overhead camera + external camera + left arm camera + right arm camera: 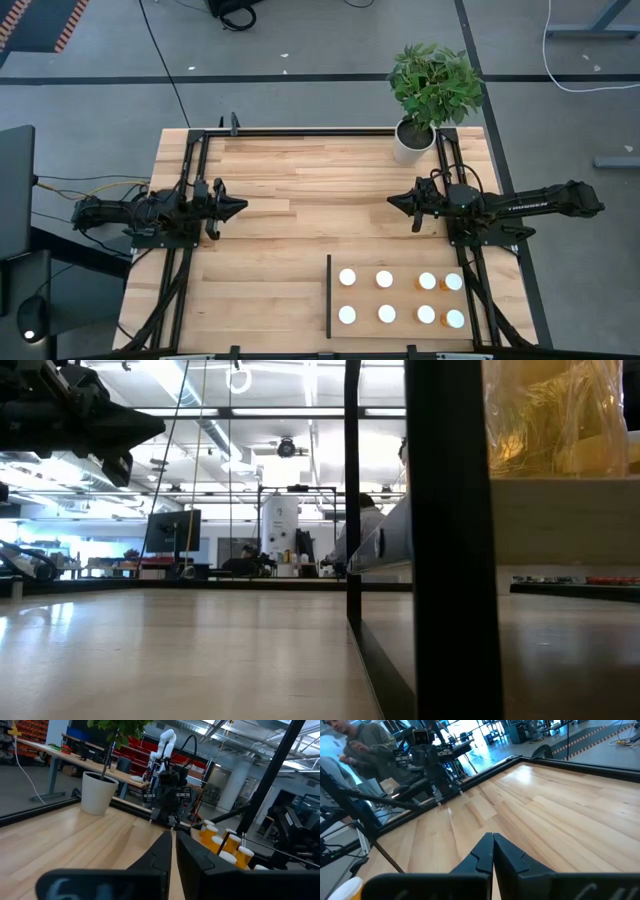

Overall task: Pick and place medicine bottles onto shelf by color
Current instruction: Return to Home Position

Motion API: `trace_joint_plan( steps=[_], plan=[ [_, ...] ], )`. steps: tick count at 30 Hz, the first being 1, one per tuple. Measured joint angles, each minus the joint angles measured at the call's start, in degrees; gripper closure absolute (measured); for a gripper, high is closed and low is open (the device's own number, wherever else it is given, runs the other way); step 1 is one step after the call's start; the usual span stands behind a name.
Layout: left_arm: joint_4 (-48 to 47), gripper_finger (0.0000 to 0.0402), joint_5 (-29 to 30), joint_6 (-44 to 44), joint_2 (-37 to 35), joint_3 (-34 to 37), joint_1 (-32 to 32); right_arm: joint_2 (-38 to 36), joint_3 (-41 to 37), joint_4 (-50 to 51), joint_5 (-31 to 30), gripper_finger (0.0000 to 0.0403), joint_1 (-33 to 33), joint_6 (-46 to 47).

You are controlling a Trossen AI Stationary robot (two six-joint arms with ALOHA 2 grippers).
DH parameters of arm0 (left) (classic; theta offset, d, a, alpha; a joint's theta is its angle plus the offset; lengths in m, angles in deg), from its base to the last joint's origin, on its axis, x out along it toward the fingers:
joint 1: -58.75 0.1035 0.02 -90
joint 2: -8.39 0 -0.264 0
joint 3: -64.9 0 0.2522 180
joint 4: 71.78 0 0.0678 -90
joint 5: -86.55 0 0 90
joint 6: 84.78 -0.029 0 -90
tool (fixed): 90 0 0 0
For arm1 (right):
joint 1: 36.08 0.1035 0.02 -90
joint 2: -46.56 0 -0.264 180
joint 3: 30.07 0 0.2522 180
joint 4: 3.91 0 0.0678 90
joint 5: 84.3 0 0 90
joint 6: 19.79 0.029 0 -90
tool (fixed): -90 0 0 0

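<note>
Bottles [386,279] within shelf [366,297] edges, right of strip [329,296].

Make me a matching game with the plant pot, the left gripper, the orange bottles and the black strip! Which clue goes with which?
Things:
1. plant pot
2. left gripper
3. orange bottles
4. black strip

Clues:
A. stand on the shelf, in two rows
B. shut, holding nothing, over the table
C. white, with a leafy green plant in it
D. runs along one side of the shelf

Pairs: 1-C, 2-B, 3-A, 4-D
</note>
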Motion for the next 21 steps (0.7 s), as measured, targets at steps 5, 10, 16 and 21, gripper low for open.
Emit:
trace_joint_plan(
  steps=[5,10,16,21],
  plan=[
    [0.00,0.0373,0.02,0.00,0.00,0.00,0.00,0.00,0.01,0.00,0.00,0.0388,0.00,0.00],
    [0.00,0.0365,0.07,-0.01,0.00,0.00,0.00,0.00,0.01,0.00,0.00,0.0388,0.00,0.00],
    [0.00,0.0363,0.07,-0.02,0.00,-0.02,0.00,0.00,0.01,-0.02,0.00,0.0387,0.00,0.00],
    [-0.01,0.0371,0.07,-0.02,0.00,-0.07,0.00,0.00,0.01,-0.02,0.00,0.0387,0.00,0.00]
  ],
)
